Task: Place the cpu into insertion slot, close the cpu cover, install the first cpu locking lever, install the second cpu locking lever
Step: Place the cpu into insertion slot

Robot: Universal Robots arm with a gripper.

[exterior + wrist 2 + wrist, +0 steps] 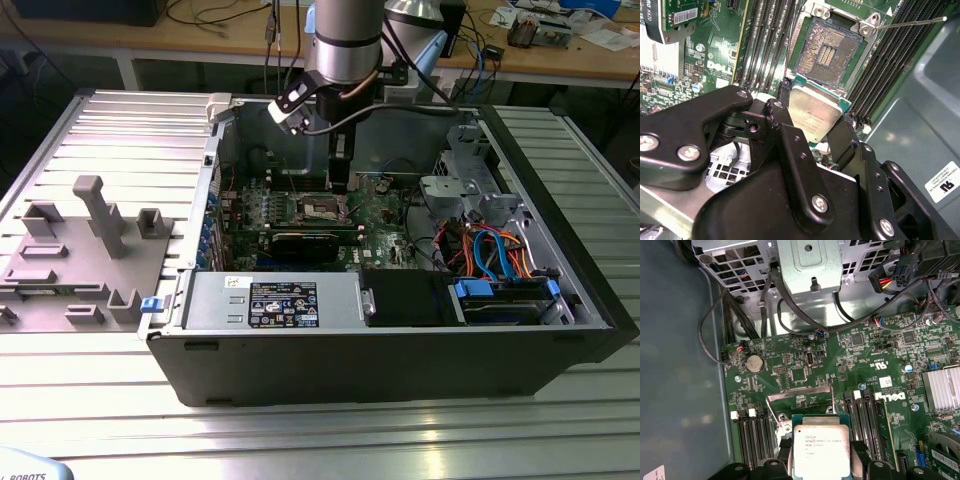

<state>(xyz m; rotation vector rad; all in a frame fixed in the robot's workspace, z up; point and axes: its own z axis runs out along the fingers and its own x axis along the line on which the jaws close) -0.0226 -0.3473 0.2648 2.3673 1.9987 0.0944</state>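
Computer case, open, on slatted tabletop: your hand clamps the cpu by opposite edges, near the empty insertion slot, unseated.

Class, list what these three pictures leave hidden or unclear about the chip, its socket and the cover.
1. The socket, plain in the second wrist view, is hidden in the first wrist view by the chip that the gripper holds.
2. The chip's underside faces away in both wrist views.
3. The cover: its lower part lies behind the chip in the first wrist view.
4. Exterior view: the chip is too small to tell.
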